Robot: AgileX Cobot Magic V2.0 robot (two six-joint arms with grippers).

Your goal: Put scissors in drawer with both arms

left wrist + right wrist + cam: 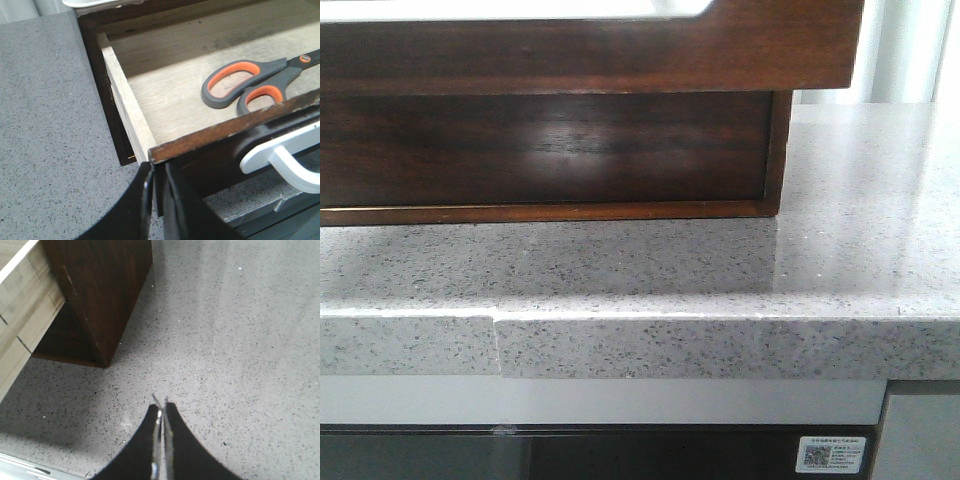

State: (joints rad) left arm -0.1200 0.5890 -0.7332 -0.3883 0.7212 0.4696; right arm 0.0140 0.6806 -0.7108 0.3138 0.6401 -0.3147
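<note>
The dark-brown drawer is pulled out of its box, and its pale wood floor is in plain sight. The scissors, with grey and orange handles, lie flat inside it near the front board. My left gripper is shut on the end of the drawer's front board, one black finger on each side of it. My right gripper is shut and empty, hanging over the speckled countertop beside the box. The drawer front fills the top of the front view. Neither gripper shows in that view.
The dark wooden box frame stands on the grey speckled countertop, and the drawer's pale side juts out of it. A white handle-like piece sits just before the drawer front. The counter's front edge runs above dark cabinet fronts.
</note>
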